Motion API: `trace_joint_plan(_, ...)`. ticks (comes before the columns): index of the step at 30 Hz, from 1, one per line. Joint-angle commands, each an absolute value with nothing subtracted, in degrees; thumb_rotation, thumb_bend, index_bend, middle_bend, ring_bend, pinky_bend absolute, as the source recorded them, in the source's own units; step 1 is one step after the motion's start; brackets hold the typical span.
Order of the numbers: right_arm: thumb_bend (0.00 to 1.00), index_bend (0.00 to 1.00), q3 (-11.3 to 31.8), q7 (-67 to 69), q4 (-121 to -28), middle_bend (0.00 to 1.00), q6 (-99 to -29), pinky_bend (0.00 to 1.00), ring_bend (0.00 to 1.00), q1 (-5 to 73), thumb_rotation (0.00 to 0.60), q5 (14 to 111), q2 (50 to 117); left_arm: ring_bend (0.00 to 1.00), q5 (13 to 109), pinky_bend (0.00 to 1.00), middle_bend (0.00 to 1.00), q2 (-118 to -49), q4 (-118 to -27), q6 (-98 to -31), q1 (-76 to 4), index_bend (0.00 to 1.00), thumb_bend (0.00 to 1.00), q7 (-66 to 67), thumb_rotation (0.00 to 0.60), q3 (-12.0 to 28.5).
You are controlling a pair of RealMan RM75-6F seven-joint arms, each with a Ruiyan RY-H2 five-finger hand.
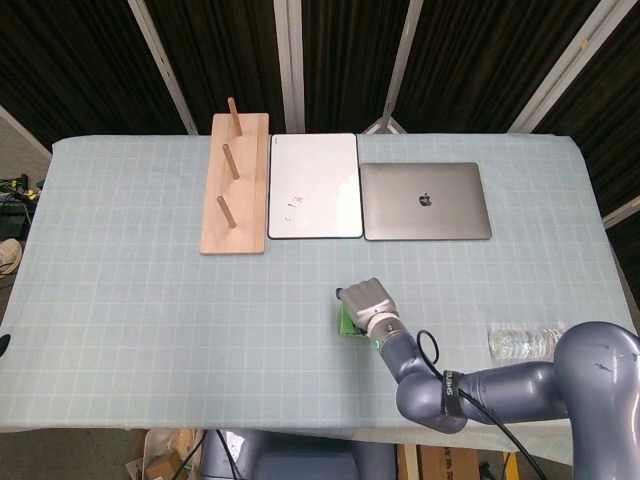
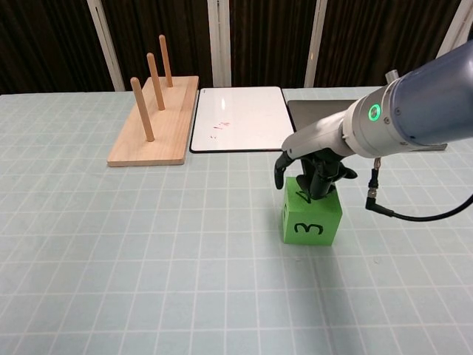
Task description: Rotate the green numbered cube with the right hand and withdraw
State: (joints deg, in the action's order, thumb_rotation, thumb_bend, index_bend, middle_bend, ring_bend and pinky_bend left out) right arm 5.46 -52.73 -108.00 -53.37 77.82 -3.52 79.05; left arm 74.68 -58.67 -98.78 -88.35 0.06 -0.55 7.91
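Note:
The green numbered cube (image 2: pixel 310 221) stands on the table cloth right of centre, its "3" face turned squarely to the chest view. My right hand (image 2: pixel 314 171) lies over the cube's top, its dark fingers (image 2: pixel 319 183) curled down onto the top face and covering most of the "4" there. In the head view the right hand (image 1: pixel 367 303) hides nearly all of the cube (image 1: pixel 344 320); only a green sliver shows at its left. Whether the hand grips or only presses is unclear. My left hand appears in neither view.
A wooden peg board (image 2: pixel 148 122) with three upright pegs, a whiteboard (image 2: pixel 240 118) and a closed laptop (image 2: pixel 318 111) line the back of the table. A water bottle (image 1: pixel 520 342) lies at the right, partly behind my forearm (image 1: pixel 500 385).

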Motion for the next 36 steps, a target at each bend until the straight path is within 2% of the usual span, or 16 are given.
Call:
trace_joint_plan(1,0.84,0.21,5.26,-52.99,-108.67,0.84,-54.18,0.76,0.87,78.52,0.6,-3.8,79.45,0.0,74.69,0.0,0.0,-58.62,-98.78,-88.42,0.12,0.11,0.31,-0.7,0.6,7.92)
trace_joint_plan(11,0.84,0.22,5.23,-54.16,-110.12,0.84,-57.58,0.76,0.87,80.82,0.6,-4.66,79.96,0.0,74.25,0.0,0.0,-58.65,-98.8,-88.39,0.13,0.11,0.31,-0.54,0.6,8.04)
trace_joint_plan(17,0.84,0.22,6.67,-52.67,-109.79,0.84,-61.04,0.76,0.87,80.71,0.6,-2.83,80.21,0.0,74.23,0.0,0.0,-58.6,-98.8,-88.35,0.11,0.11,0.31,-0.66,0.6,8.06)
trace_joint_plan(23,0.84,0.22,6.07,-54.22,-109.69,0.84,-65.13,0.76,0.87,80.67,0.6,-2.18,80.29,0.0,74.2,0.0,0.0,-58.47,-98.8,-88.25,0.12,0.11,0.31,-0.86,0.6,8.05)
trace_joint_plan(36,0.84,0.28,6.73,-57.1,-110.37,0.84,-63.08,0.76,0.87,80.95,0.6,-5.94,78.78,0.0,74.43,0.0,0.0,-58.24,-98.92,-88.86,0.5,0.11,0.31,-1.49,0.6,8.03)
